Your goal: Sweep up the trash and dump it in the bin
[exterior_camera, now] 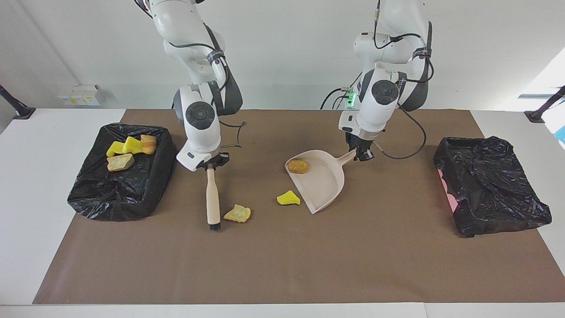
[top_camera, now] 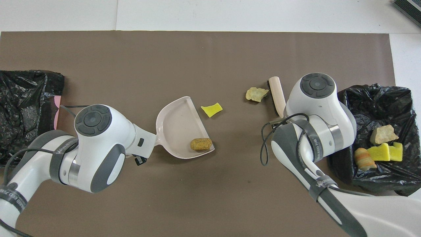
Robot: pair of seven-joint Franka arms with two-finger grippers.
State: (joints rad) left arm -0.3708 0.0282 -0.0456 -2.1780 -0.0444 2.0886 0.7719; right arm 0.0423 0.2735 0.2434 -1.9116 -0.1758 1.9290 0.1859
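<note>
The right gripper pinches the brush; the left gripper pinches the dustpan handle. The loose scraps look light and spongy, better swept than grasped. A tan scrap lies at the bristles' three o'clock in the facing view, a yellow wedge just beside the dustpan's lip, and a brown lump in the pan.

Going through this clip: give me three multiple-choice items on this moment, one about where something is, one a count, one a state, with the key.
1. Where is the brown crusty lump?
A. in the pale pink plastic dustpan
B. on the brown mat
C. in a bin

2. How many scraps lie in the black-bagged bin at the right arm's end?
A. two
B. four
C. six

3. What does the right gripper hold?
A. nothing
B. the dustpan
C. the beige-handled brush

Key:
1 A, the lump sits inside the pan's walls.
2 B, two yellow wedges and two tan-orange lumps show on the bag.
3 C, it is shut on the brush's handle top, the bristles down beside the pale tan scrap, while the left gripper holds the dustpan's handle.
</note>
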